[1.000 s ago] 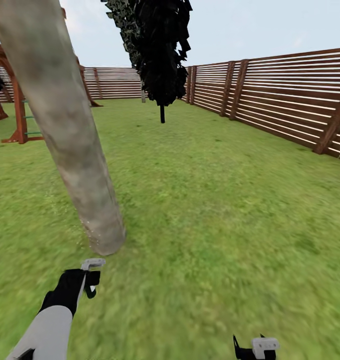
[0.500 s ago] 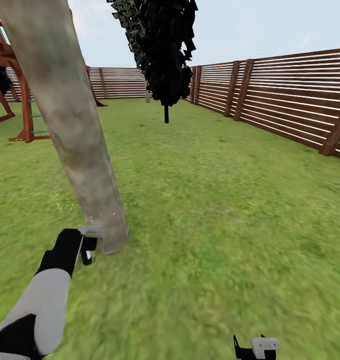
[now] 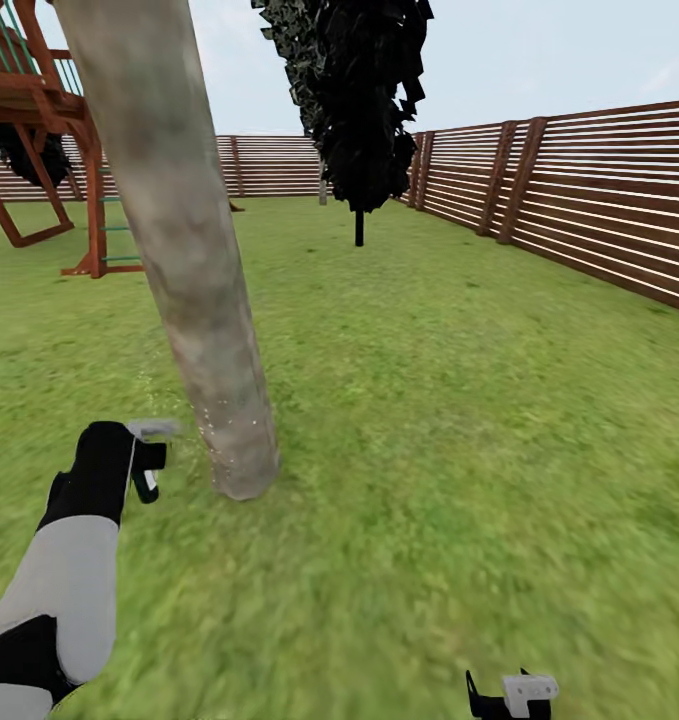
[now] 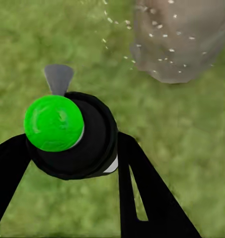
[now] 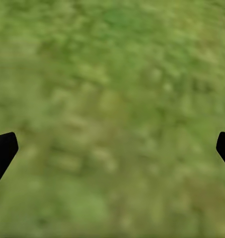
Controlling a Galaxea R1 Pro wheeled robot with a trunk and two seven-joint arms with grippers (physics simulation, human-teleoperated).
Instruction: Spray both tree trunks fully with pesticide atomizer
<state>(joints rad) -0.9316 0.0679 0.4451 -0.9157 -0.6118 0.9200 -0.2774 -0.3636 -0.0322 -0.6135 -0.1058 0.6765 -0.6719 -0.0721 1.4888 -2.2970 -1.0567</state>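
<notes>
A brown slat fence rings the grass, with a red wooden play frame off behind the leaning tree trunk. A dark-leaved second tree stands further back. White pesticide specks dot the trunk's base. The left gripper, arm stretched forward just beside the trunk, pinches the pesticide atomizer. The right gripper hangs low over grass, fingers spread wide.

A red-brown wooden play frame with slanted legs and green rungs stands on the lawn at far left, partly cut by the picture's edge. Above the slats the sky is pale blue with faint thin cloud, lighter toward the horizon.
</notes>
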